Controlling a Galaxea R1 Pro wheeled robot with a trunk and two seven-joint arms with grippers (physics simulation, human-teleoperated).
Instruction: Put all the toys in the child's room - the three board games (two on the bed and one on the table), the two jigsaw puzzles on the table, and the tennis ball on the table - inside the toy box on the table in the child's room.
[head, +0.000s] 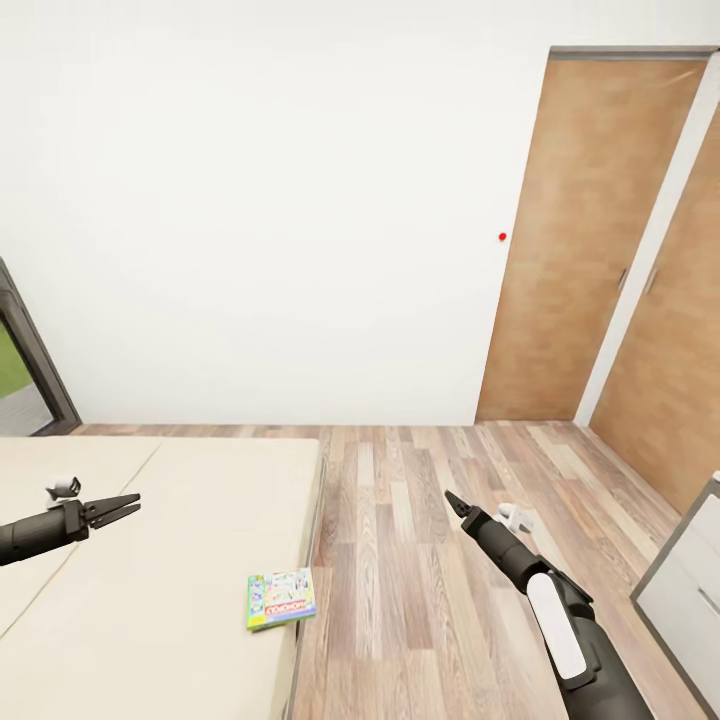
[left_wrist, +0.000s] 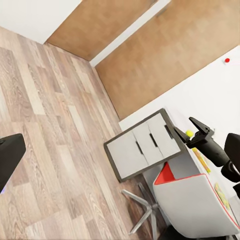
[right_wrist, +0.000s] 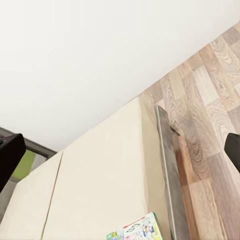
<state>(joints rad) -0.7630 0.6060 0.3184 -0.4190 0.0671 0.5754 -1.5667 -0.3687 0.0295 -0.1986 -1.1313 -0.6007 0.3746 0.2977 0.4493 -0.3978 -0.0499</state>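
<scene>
board game with green edge and pale blue cover lies flat on the bed, at the mattress's floor-side edge near its near corner; it also shows low in the right wrist view, by the grey frame rail.

step in hand, as judged: reach and pick this box off the bed. advice: come down on the overhanging edge side so one finger can slip under, as the box is flat and thin; grip across the short side and lift level.

left claw hovers over the mattress, jaws slightly apart, empty, well apart from the box toward the window side. right claw hangs over the wood floor, beyond the bed edge; cannot tell whether its jaws are apart or together.
</scene>
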